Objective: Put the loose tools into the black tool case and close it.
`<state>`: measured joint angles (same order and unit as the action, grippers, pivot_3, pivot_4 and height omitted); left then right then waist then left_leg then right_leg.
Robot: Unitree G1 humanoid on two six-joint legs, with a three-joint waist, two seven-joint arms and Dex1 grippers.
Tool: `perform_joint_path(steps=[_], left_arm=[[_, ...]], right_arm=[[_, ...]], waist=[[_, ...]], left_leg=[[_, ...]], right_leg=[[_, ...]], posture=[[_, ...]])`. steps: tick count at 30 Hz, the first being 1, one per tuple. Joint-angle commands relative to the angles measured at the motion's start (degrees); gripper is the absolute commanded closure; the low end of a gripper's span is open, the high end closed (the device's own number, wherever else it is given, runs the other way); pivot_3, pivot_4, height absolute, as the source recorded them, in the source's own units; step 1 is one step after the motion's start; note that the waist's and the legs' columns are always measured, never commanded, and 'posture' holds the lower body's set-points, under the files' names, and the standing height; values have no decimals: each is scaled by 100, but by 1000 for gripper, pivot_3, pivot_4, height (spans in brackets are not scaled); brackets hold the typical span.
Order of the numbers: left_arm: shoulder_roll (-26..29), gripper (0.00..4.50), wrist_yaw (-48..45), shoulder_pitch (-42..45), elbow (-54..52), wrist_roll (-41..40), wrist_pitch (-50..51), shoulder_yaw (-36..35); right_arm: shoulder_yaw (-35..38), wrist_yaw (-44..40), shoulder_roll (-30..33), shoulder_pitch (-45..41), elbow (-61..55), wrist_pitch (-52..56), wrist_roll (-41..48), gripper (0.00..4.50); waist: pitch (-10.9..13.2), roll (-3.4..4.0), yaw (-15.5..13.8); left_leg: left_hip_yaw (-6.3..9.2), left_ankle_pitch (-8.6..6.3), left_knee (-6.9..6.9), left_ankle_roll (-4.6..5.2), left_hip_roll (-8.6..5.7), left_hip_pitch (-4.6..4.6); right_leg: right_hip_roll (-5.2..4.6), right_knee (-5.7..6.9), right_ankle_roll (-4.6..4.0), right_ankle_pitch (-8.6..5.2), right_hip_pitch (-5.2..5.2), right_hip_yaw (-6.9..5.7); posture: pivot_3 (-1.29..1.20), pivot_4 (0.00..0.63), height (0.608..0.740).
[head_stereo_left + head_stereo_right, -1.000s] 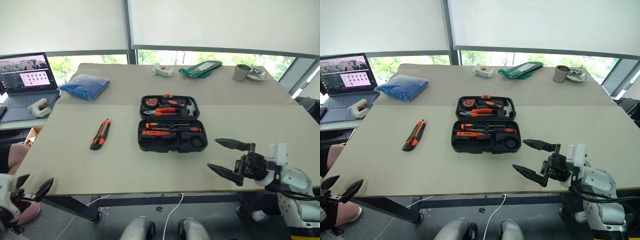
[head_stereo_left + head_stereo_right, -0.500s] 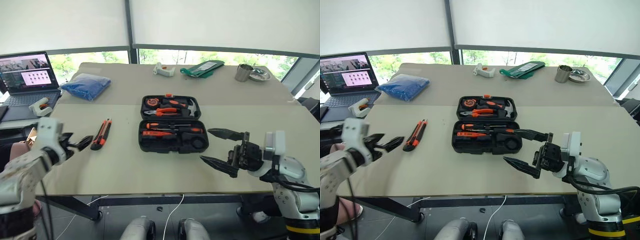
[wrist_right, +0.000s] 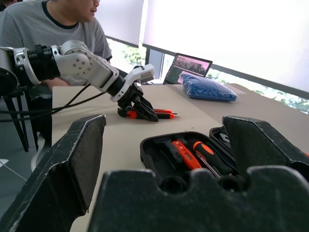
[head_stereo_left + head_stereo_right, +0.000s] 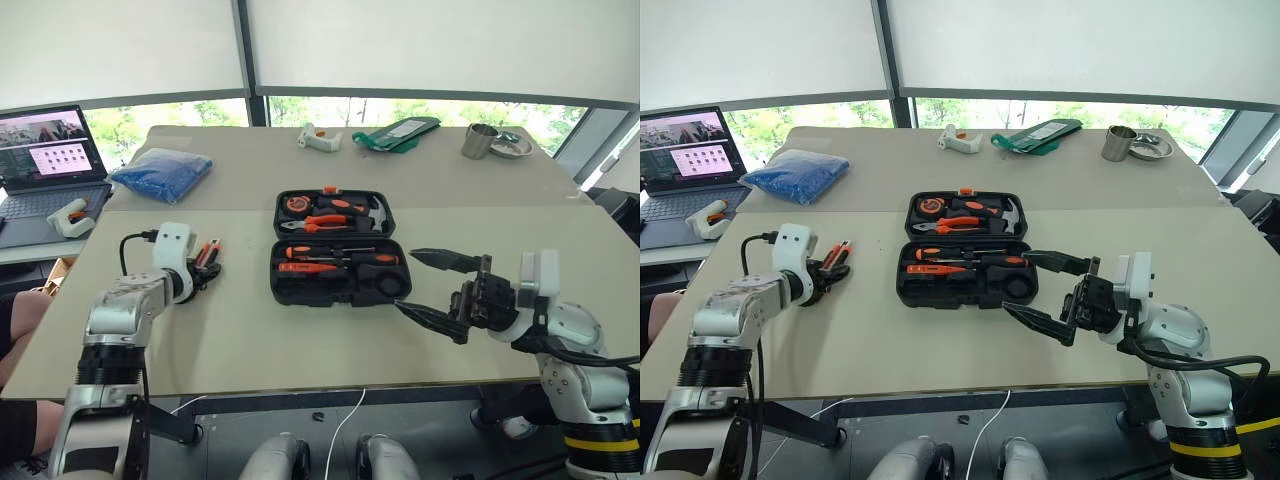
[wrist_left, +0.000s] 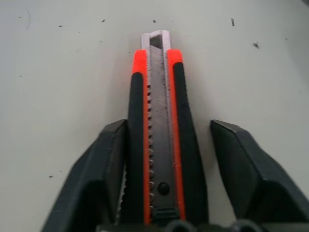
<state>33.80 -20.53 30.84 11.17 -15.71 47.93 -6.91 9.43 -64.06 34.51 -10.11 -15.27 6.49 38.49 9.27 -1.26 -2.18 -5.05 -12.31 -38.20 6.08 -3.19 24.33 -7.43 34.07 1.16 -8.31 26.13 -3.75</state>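
Right now the left end effector [image 5: 164,193] is down on the counter [image 4: 300,340], its two black fingers [image 5: 96,179] straddling the orange-black utility knife [image 5: 161,130]. One finger looks to be against the knife's side while the other stands a little apart from it, so the fingers are partly spread around the handle and not clearly pinching it. The knife lies flat on the counter, well to the left of the black tool case [image 4: 338,250].

That case sits open in the middle of the counter, both halves lying flat. Its near half shows screwdrivers [image 4: 335,260] with orange handles seated in the recesses; the far half carries a hammer [image 4: 372,208] and pliers [image 4: 330,222].

Off to the right of the case, the right end effector [image 4: 432,288] hangs above the counter with its fingers spread wide and nothing between them, pointing across toward the case.

Behind, a blue bag [image 4: 160,172] rests on the far counter, a laptop [image 4: 50,165] stands open at the left, and a person in a grey shirt [image 3: 53,26] sits beyond the counter's left side.
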Motion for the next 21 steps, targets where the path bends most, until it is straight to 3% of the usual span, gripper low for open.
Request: perform_joint_path(steps=[1, 5, 8, 11, 16, 21], left_arm=[[66, 2909, -239, -209, 19, 34, -390, -121], [53, 2908, -1423, -125, -313, -368, -1511, -128], [307, 2908, -3009, 221, -599, -460, -2333, 441], [427, 2908, -4155, 793, -749, -148, -2547, 1446], [-93, 2908, -4709, 1428, -619, 205, -2835, 2369], [-679, 2908, -4750, 1994, 611, 1111, -3722, 3128]], right_arm=[[177, -21, 139, 79, -214, 57, 95, 0], [284, -14, 250, 159, -237, 66, 106, 0], [525, -23, 472, 343, -283, 206, 203, 0], [755, -201, 829, 846, -294, 291, 104, 0], [999, -215, 1036, 1221, -223, 174, -78, 0], [1223, -72, 1099, 1457, -400, 278, -115, 0]], waist=[[0, 0, 0], [0, 0, -3], [3, -3, -63], [3, -2, -149], [1, 0, -128], [4, -5, -39]], left_leg=[[0, -1, 0, 1, 0, -1], [0, -1, 0, 1, 1, 3], [0, -1, -1, 2, 1, 10], [-7, -2, -7, 4, 1, 18], [-26, -16, -15, 28, -2, 17], [-25, -12, -36, 26, 10, 37]], right_leg=[[-1, 0, 0, 0, 0, 0], [-3, -1, -4, 2, 1, 0], [-9, -5, -7, 4, 6, -7], [-22, -12, -10, 3, 8, -20], [-21, -29, -2, 4, -20, -13], [-11, -13, -8, 1, -5, -14]], posture=[[0, 150, 740], [0, 150, 740], [0, 150, 740], [0, 150, 740], [0, 150, 740], [0, 150, 740]])
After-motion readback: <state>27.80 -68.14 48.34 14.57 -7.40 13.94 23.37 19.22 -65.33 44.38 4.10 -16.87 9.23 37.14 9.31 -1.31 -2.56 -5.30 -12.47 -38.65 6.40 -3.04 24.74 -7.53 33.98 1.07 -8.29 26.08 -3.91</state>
